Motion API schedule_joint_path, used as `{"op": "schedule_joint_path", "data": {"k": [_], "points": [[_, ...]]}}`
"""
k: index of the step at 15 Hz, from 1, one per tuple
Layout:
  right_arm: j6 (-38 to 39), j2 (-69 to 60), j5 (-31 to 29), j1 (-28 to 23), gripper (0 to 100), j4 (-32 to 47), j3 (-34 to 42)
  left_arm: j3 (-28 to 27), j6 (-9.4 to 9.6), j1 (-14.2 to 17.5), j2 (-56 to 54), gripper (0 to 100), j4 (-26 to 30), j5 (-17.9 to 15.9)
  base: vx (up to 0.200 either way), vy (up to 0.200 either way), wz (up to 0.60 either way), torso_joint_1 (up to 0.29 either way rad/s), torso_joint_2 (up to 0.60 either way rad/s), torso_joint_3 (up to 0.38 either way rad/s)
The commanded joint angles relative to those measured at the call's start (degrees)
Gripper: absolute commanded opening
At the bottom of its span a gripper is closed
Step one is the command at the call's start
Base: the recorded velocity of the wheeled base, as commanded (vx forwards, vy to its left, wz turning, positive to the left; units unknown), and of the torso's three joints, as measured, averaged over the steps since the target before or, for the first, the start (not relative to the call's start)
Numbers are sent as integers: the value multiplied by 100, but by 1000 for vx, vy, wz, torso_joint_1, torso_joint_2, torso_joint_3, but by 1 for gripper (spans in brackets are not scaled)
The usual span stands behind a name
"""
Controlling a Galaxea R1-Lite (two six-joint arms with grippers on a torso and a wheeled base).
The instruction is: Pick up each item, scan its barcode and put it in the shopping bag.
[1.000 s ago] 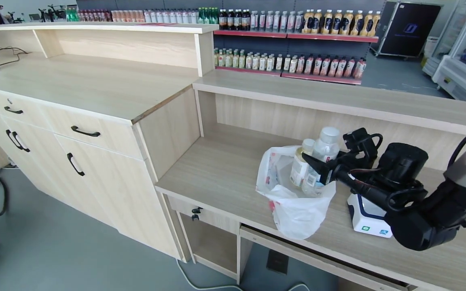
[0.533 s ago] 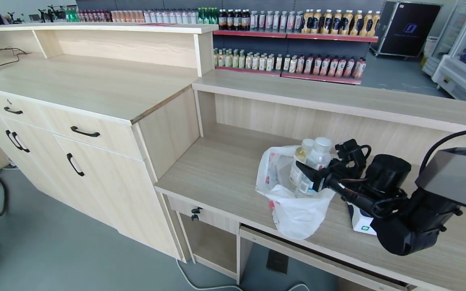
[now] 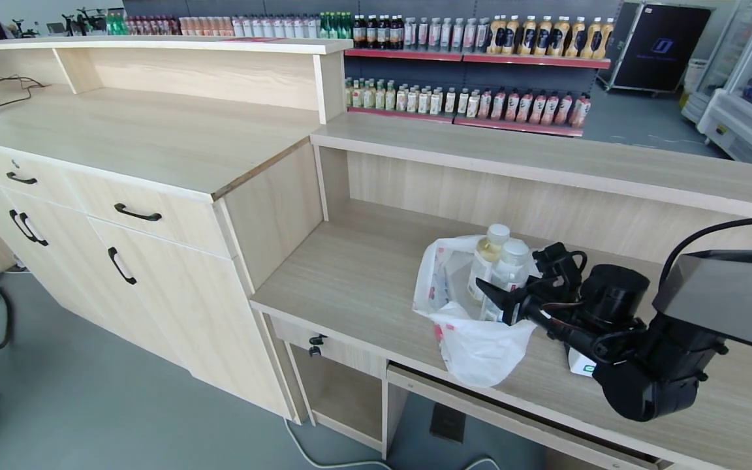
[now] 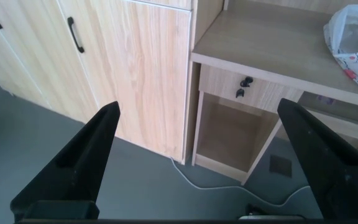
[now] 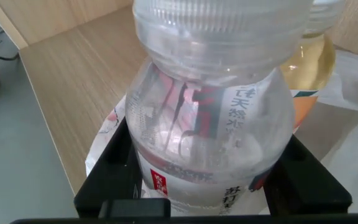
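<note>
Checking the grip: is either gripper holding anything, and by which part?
The right gripper holds the clear plastic white-capped bottle by its labelled body, below the shoulder. The left gripper is open and empty.

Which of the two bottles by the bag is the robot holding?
The clear bottle, clamped in the right gripper. The bottle of yellowish drink beside it stands free in the shopping bag.

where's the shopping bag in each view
head view: shopping bag on the counter, centre right, beside the right hand.
left wrist view: bag on the counter, past the keyed drawer.
right wrist view: white plastic around the clear bottle.
shared landmark: light wood counter.
</note>
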Motion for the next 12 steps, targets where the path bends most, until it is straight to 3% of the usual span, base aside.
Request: {"op": "schedule_joint_path", "data": {"k": [1, 12], "points": [[-2, 62, 1, -14, 0, -3, 6, 0, -1, 0, 0, 100, 0, 0, 0, 0, 0, 0, 0, 0], [-37, 176, 1, -66, 0, -3, 76, 0, -1, 0, 0, 100, 0, 0, 0, 0, 0, 0, 0, 0]]}}
